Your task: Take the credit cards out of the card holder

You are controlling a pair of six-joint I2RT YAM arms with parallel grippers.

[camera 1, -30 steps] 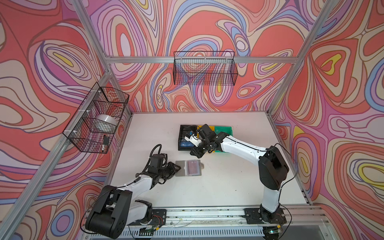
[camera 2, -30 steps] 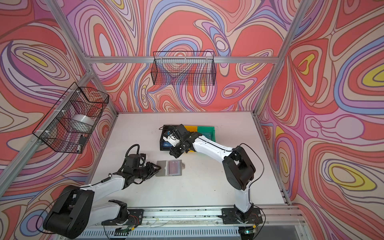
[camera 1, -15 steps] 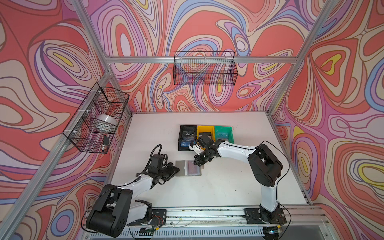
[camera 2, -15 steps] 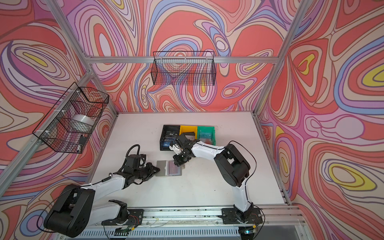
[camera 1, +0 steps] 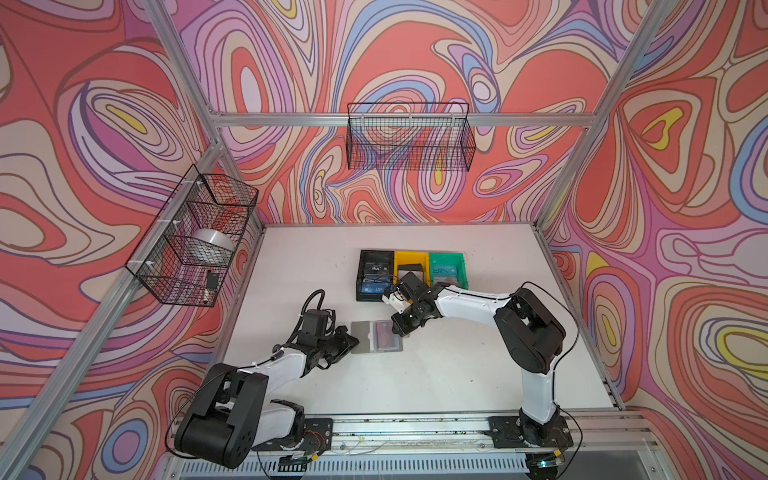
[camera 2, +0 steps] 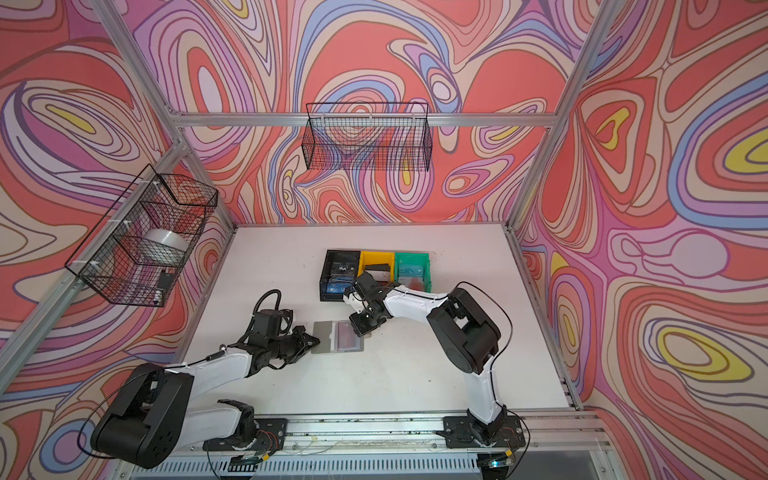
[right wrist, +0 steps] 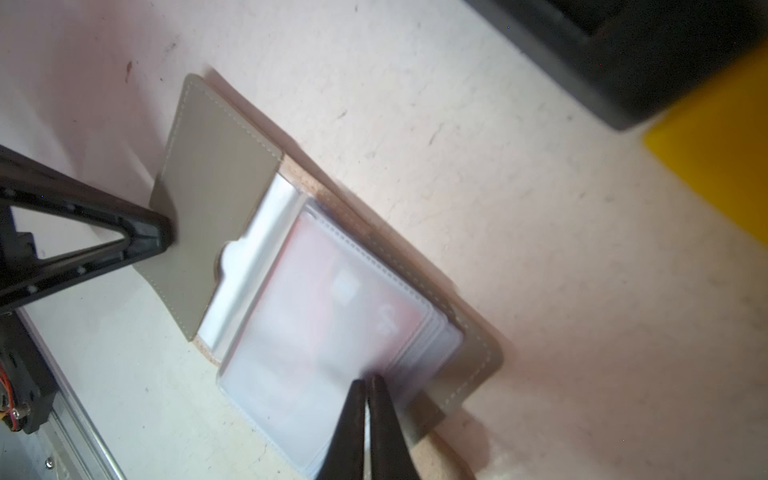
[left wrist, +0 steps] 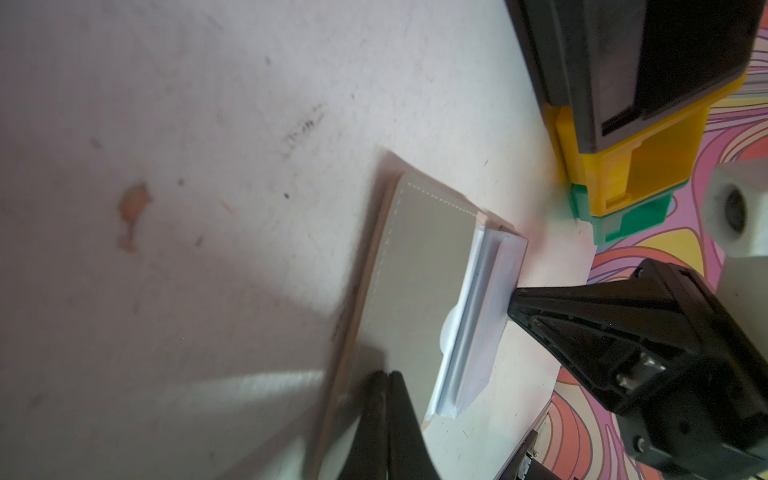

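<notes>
The grey card holder [camera 1: 361, 337] [camera 2: 323, 337] lies open and flat on the white table. A red credit card [camera 1: 386, 336] [right wrist: 332, 286] shows through its top clear sleeve page. My left gripper [camera 1: 354, 340] [left wrist: 386, 376] is shut, with its tips on the holder's grey flap [left wrist: 424, 266] at the outer edge. My right gripper [camera 1: 401, 330] [right wrist: 365, 380] is also shut, its tips resting on the clear sleeve stack near the far corner. I see nothing between its jaws. A blue VIP card [camera 1: 372, 287] lies in the black bin.
Black [camera 1: 360, 274], yellow [camera 1: 397, 259] and green [camera 1: 462, 266] bins stand in a row just behind the holder, close to my right wrist. Each has cards inside. Wire baskets hang on the back wall [camera 1: 409, 137] and the left wall [camera 1: 195, 237].
My right gripper has come down from the black bin to the holder's sleeve pages. My left gripper has closed on the flap's edge and otherwise stayed in place.
</notes>
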